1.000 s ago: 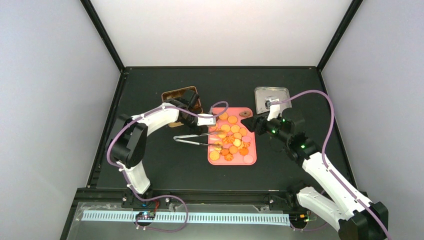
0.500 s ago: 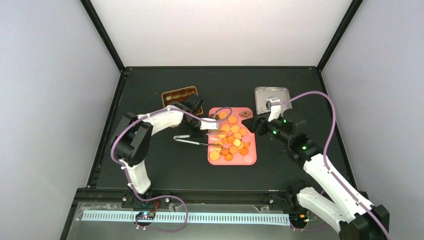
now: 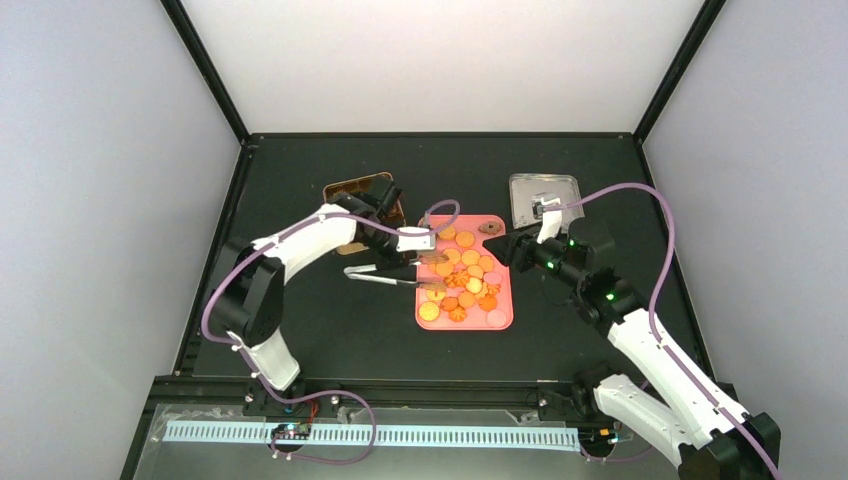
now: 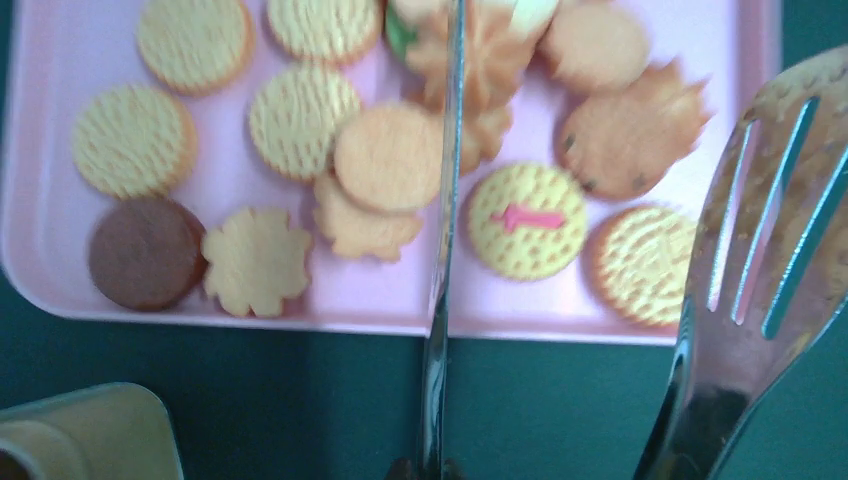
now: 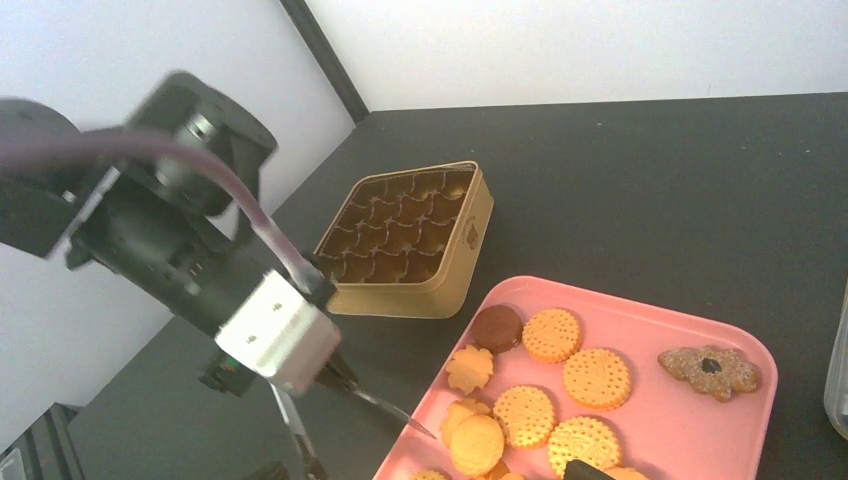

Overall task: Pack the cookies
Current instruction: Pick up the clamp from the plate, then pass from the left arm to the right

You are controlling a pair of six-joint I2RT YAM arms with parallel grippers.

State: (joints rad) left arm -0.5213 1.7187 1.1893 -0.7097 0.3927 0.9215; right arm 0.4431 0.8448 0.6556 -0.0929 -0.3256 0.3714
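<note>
Left wrist | round ridged cookies | smooth pink tray | slotted metal tongs

Blk table, w/ pink tray, gold tin, silver lid

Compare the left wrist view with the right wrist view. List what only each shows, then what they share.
Only left wrist: the slotted blade of the metal tongs, close up, and a round cookie with a red mark. Only right wrist: the tin's empty brown compartments, the left arm, and a brown flower-shaped cookie with a dark centre. Both: the pink tray, the dark brown round cookie and the pale flower-shaped cookie beside it.
</note>
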